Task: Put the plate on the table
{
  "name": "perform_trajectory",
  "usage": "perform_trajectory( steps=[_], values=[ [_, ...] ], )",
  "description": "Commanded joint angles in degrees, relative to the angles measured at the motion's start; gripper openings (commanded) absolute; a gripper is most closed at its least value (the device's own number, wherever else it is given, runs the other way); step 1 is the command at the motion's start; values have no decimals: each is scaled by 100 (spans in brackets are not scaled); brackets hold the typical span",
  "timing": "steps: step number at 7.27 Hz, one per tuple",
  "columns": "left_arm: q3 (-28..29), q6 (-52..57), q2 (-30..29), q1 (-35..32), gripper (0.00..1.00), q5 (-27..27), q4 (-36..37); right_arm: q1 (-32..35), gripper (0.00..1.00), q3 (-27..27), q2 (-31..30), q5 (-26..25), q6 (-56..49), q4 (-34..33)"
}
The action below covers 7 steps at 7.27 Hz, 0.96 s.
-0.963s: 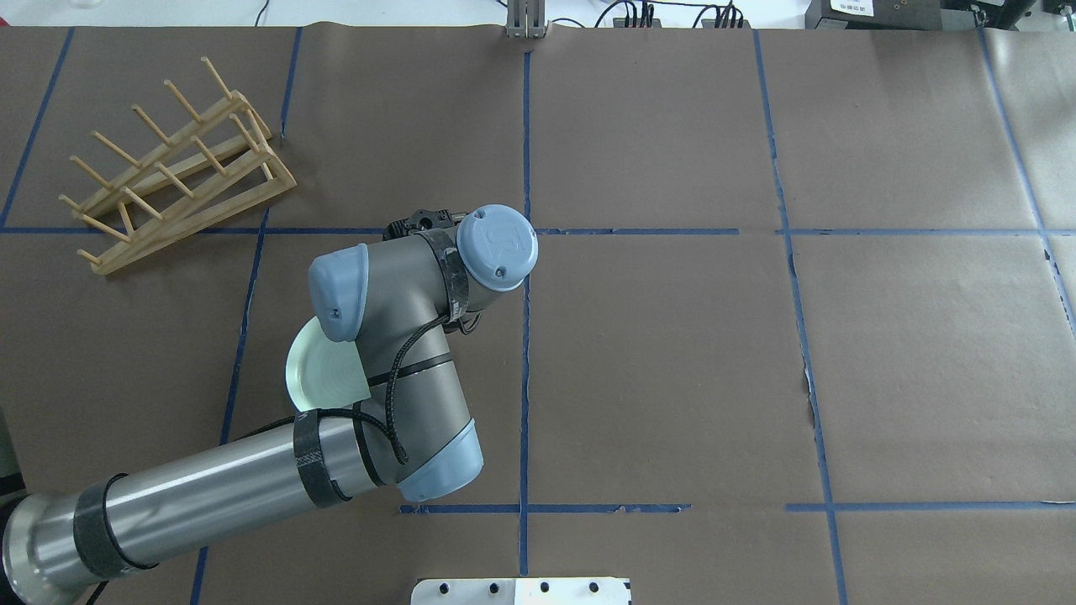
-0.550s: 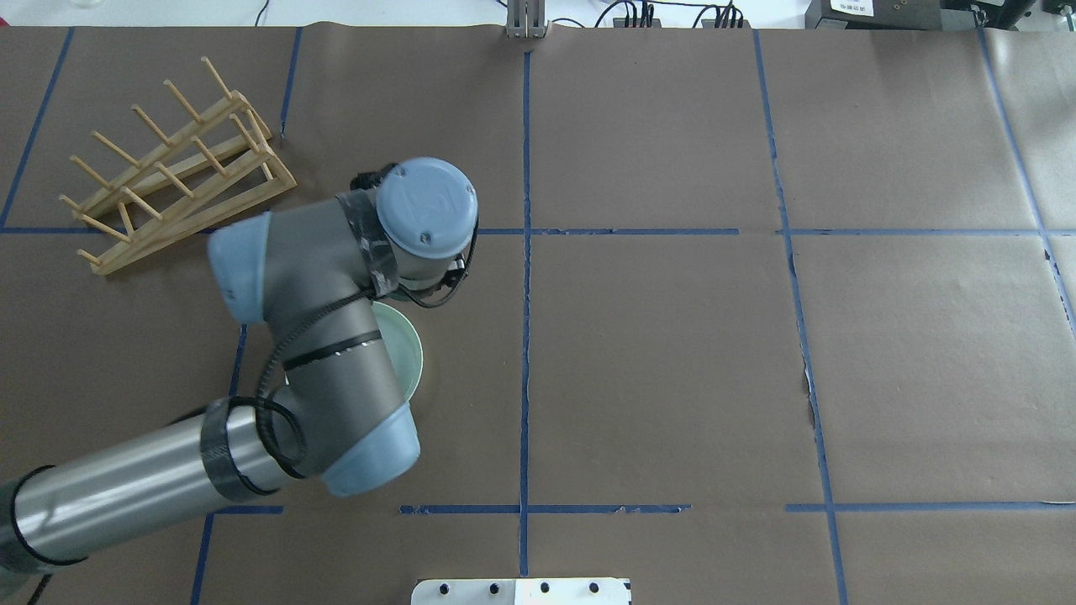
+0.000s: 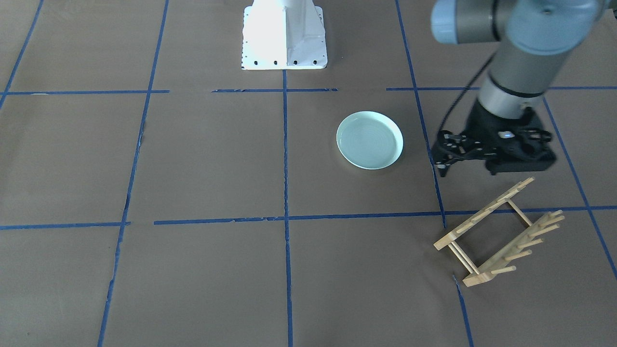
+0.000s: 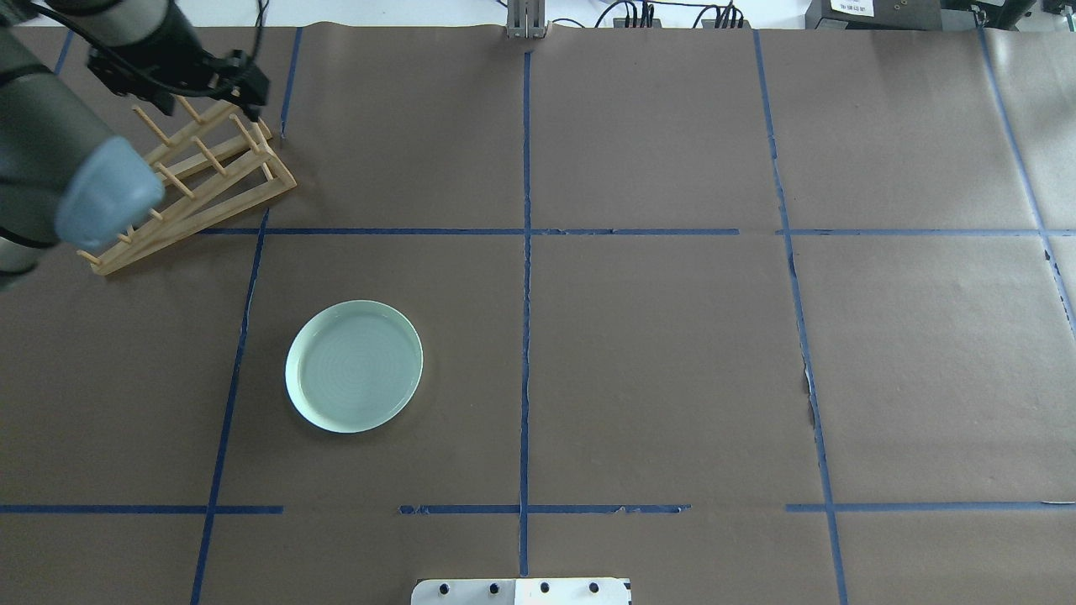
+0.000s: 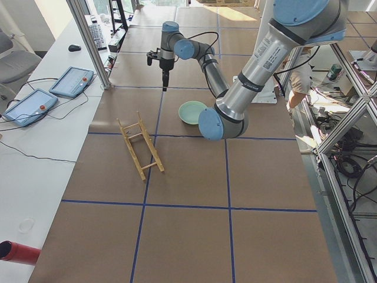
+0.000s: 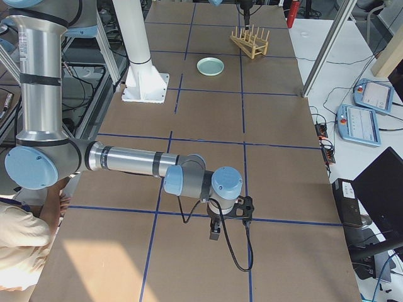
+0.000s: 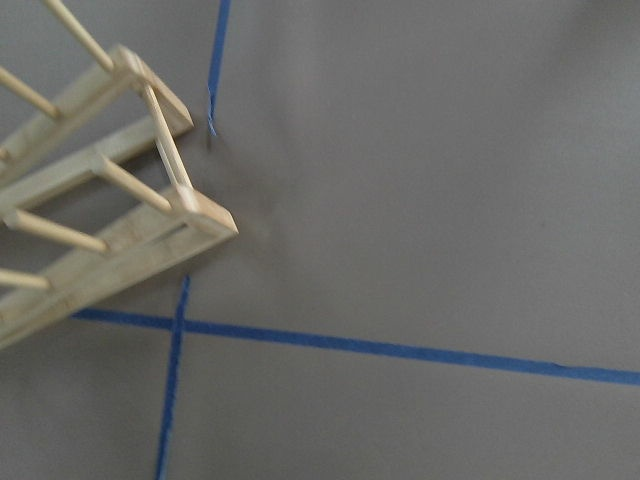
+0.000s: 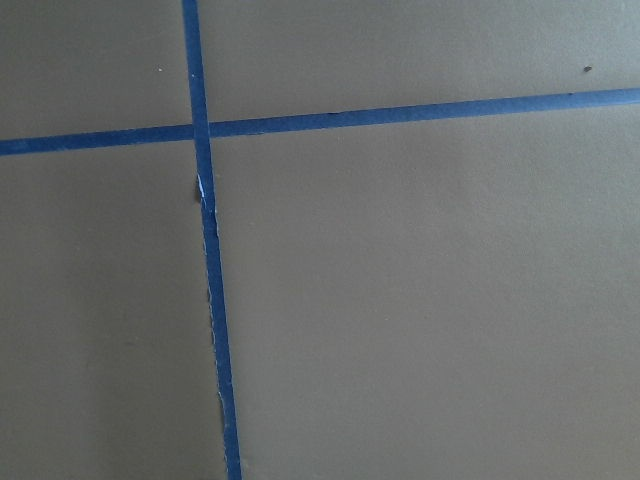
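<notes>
The pale mint-green plate (image 4: 354, 366) lies flat on the brown table (image 4: 672, 378), left of the centre line. It also shows in the front view (image 3: 369, 140) and small in the left side view (image 5: 193, 112). My left gripper (image 4: 252, 88) hangs empty over the far end of the wooden peg rack (image 4: 185, 181), well away from the plate. In the front view the left gripper (image 3: 439, 156) looks open. My right gripper (image 6: 215, 233) shows only in the right side view, low over the table. It is open.
The wooden rack (image 3: 501, 231) stands tilted at the back left, and its corner fills the left of the left wrist view (image 7: 110, 230). The white robot base (image 3: 284, 36) is at the near edge. Blue tape lines (image 8: 205, 250) cross the paper.
My left arm has swung from over the plate to the back left, above the rack. The plate, half hidden before, now lies fully uncovered in the same spot.
</notes>
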Motion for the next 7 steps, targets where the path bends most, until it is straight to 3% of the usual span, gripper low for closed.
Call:
perform_trajectory(
  steps=[1,3,5,7],
  values=[
    [326,3213,995,-1645,100,-609,-207,0,100,0,0,0,0,0],
    [1053,4925,1478,-2710,100,-653,-303,0,100,0,0,0,0,0],
    [1248,4601,2750,-2846,100,-697,-1135,0,100,-9,0,0,0,0],
    [1723,4307,2799,-2951,100,-723,-1708,0,100,0,0,0,0,0]
  ],
)
